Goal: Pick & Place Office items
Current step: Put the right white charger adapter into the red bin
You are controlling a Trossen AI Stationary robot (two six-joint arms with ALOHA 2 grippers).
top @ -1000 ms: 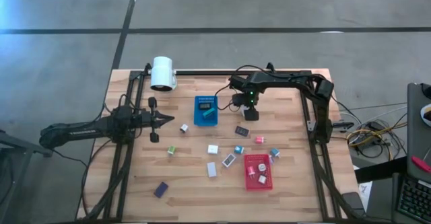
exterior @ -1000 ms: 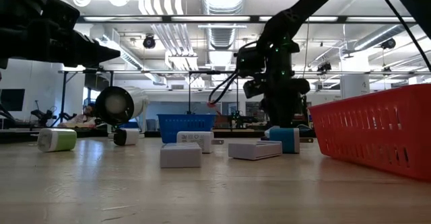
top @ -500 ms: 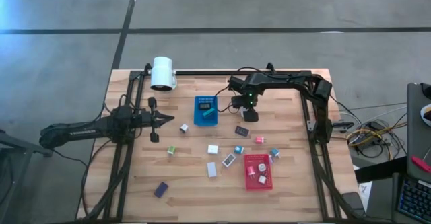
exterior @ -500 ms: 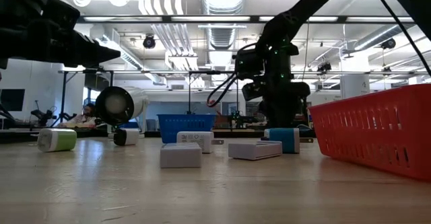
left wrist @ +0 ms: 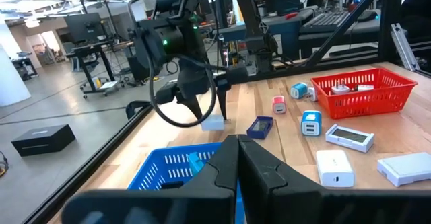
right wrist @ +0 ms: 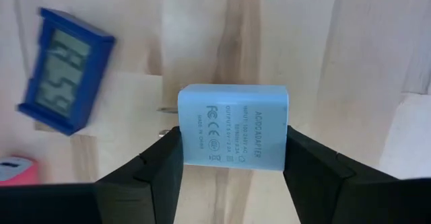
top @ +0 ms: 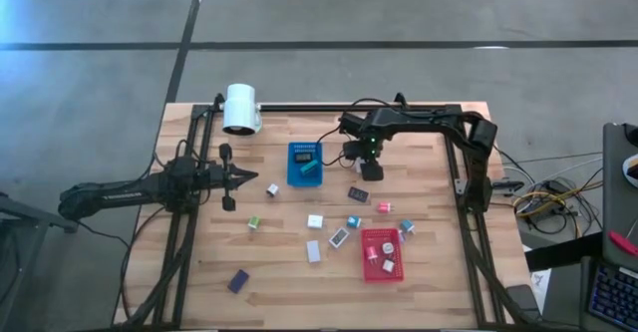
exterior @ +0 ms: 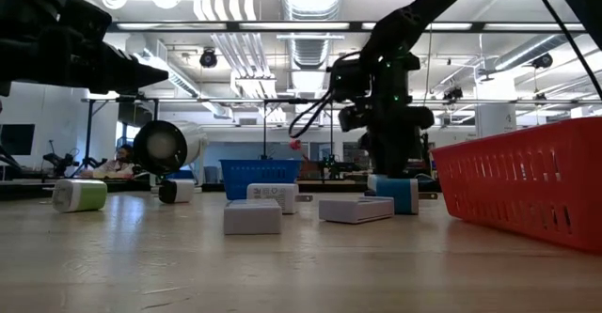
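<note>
My right gripper [top: 365, 168] points down at the wood table just right of the blue tray [top: 305, 163], shut on a light-blue power adapter [right wrist: 233, 133]. The left wrist view shows that adapter [left wrist: 212, 122] low between the fingers, at the table top. Other office items lie scattered: a dark blue display piece [right wrist: 64, 72], a pink block [top: 385, 207], a white block [top: 315, 221] and a teal block [top: 353, 222]. The red tray [top: 381, 254] holds a few pieces. My left gripper [top: 239, 178] hovers shut at the table's left, pointing level. My right gripper pinches the adapter's two short sides [right wrist: 182, 143] between its two fingers [right wrist: 151, 170]. The fingers come from above, pointing down. The adapter lies flat with its printed face up and its prongs [right wrist: 166, 109] sticking out sideways. Whether it is clear of the table I cannot tell.
A white cylinder lamp [top: 241, 109] sits at the far left corner. Black frame rails [top: 469, 222] run along the table's left, right and far edges. A dark purple piece [top: 237, 280] lies near the front left, with bare wood around it.
</note>
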